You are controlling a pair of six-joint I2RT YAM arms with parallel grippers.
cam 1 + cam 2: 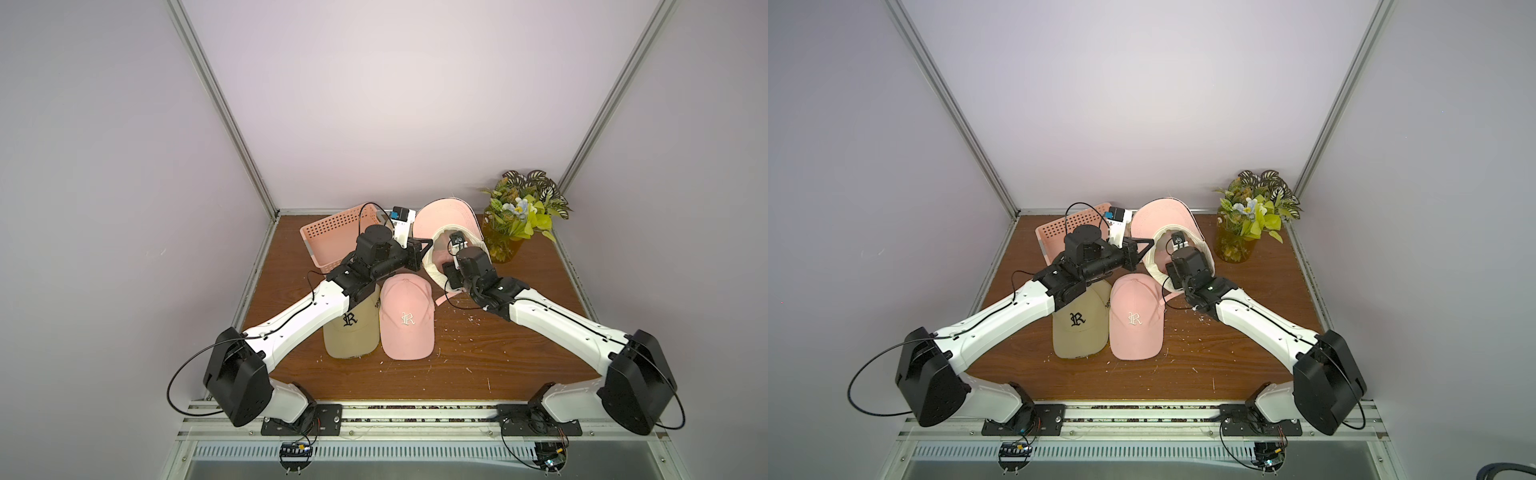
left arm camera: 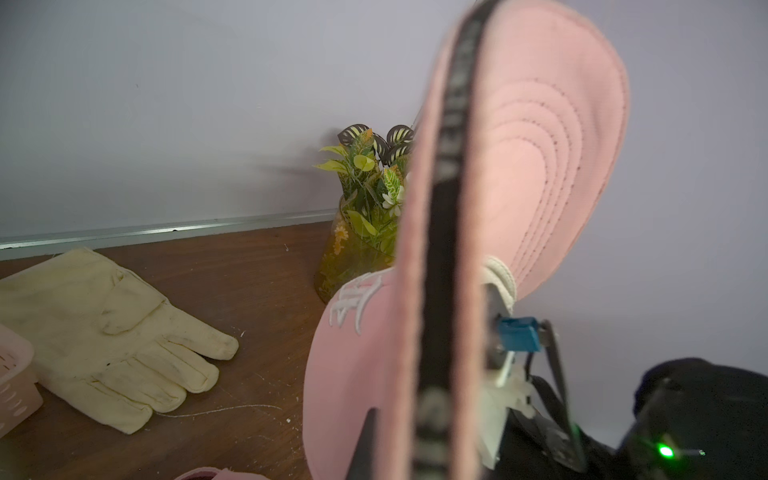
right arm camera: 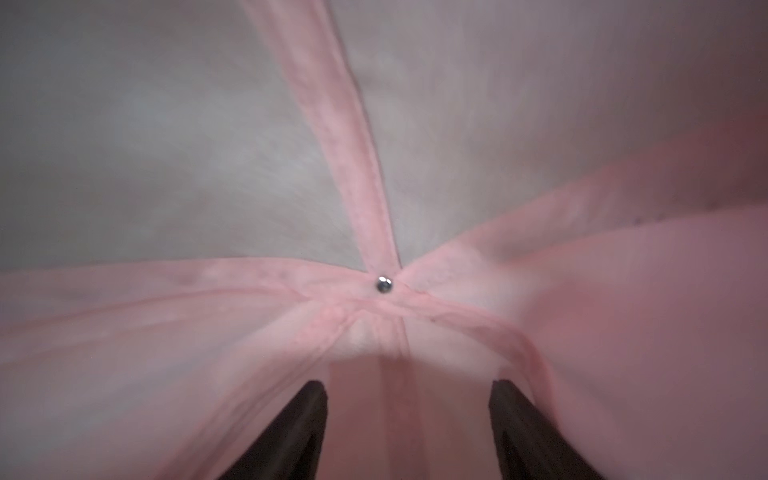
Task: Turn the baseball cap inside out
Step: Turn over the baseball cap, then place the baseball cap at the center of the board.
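**Raised pink baseball cap** (image 1: 442, 216) (image 1: 1160, 216): it stands at the back centre of the counter (image 1: 478, 361), between the two arms. Its brim (image 2: 552, 166) is tipped upward toward the rear wall and its opening is turned toward the robot. The white-lined interior faces outward in both top views. Whether the crown touches the counter cannot be told.

**Left tool** (image 1: 424, 246) (image 1: 1148, 243): its jaws are pressed together, pinching the cap's rim on the side facing the pink basket (image 1: 332, 237) (image 1: 1054, 235). In the left wrist view the rim runs edge-on past the lens, and white embroidery (image 2: 353, 303) shows on the crown beside it.

**Right tool** (image 3: 409, 386): its fingers are sunk inside the crown and hidden there in both top views. In the right wrist view its two dark fingers (image 3: 307, 415) stand spread apart, with nothing visibly clamped between them. Pink seam tapes converge above them on a metal rivet (image 3: 384, 284).

**Surroundings:**
- A second pink cap (image 1: 405, 320) (image 1: 1136, 320) and a beige cap (image 1: 353, 332) (image 1: 1077, 332) lie side by side, crowns up, nearer the robot. The beige one is partly under the left arm.
- An artificial plant (image 1: 523, 203) (image 1: 1258, 203) (image 2: 370, 178) in an amber glass vase (image 1: 503, 245) (image 1: 1233, 249) occupies the back right corner, just beside the raised cap.
- A cream work glove (image 2: 104, 332) lies flat on the counter next to the basket.
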